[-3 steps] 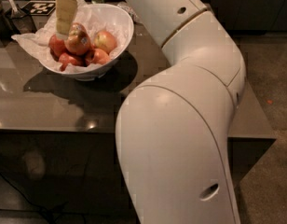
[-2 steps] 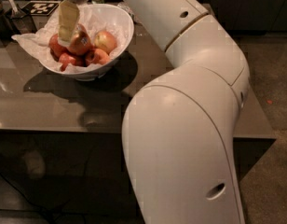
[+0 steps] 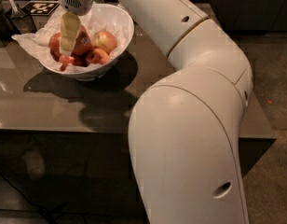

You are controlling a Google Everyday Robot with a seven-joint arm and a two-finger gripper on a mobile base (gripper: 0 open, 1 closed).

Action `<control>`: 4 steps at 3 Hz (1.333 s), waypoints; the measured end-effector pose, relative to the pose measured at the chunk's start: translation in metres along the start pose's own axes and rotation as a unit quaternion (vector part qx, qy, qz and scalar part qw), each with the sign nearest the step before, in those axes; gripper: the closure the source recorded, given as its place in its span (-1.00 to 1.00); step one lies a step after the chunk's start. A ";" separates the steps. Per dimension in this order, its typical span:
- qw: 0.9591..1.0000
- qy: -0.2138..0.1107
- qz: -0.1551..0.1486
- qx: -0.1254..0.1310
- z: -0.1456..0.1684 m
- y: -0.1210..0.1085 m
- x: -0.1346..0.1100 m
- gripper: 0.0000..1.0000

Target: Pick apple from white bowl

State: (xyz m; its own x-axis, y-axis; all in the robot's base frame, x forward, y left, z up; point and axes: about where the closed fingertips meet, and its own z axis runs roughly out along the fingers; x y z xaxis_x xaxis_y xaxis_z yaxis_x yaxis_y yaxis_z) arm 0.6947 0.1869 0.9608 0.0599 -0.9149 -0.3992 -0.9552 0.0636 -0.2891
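**Item 1: end effector (image 3: 67, 50).** Hung from the wrist at the far left and reached down into the white bowl (image 3: 127, 27). Its pale tip sat low among the fruit, against the left side of the central apple (image 3: 84, 45). From where I stood I could not tell whether it was apart, together or clamped on anything, because the fruit and its own body hid the working end.

**Item 2: central apple.** Red, sitting in the middle of the bowl and packed among the others. It had not been lifted clear.

**Item 3: other apples.**
- One yellow-red apple (image 3: 105, 41) just to the right.
- One apple (image 3: 98, 57) on the near right.
- One apple (image 3: 55, 43) on the left, partly behind the tool.

All of them looked to be touching.

**Item 4: paper lining (image 3: 27, 41).** Crumpled and white. It spilled over the bowl's left rim onto the tabletop (image 3: 55, 113).

**Item 5: arm (image 3: 194, 125).** Large and white. It swept from the near right up to the far left, above the dark glossy tabletop.

**Hazards, as judged:**
- The apples were crowded, so a closing grip might have caught two at once, or skidded off a rounded, waxy skin.
- A neighbouring apple could have been levered over the rim.
- The loose paper might have snagged on the tip and come up with it, dragging fruit out.
- A hard downward press could have bruised the apple or tipped the bowl.
- An off-centre hold would probably have let the apple drop during the lift.
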 end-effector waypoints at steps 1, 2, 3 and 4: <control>1.000 -0.001 -0.004 -0.013 0.011 0.004 -0.001 -1.00; 1.000 -0.002 -0.011 -0.021 0.018 0.005 -0.002 -1.00; 1.000 -0.003 -0.012 -0.028 0.024 0.005 0.001 -1.00; 0.999 -0.001 -0.008 -0.039 0.033 0.004 0.008 -1.00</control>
State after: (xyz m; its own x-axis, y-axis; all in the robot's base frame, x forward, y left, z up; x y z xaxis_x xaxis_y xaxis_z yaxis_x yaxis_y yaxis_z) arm 0.7007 0.1934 0.9273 0.0767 -0.9147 -0.3969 -0.9739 0.0167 -0.2265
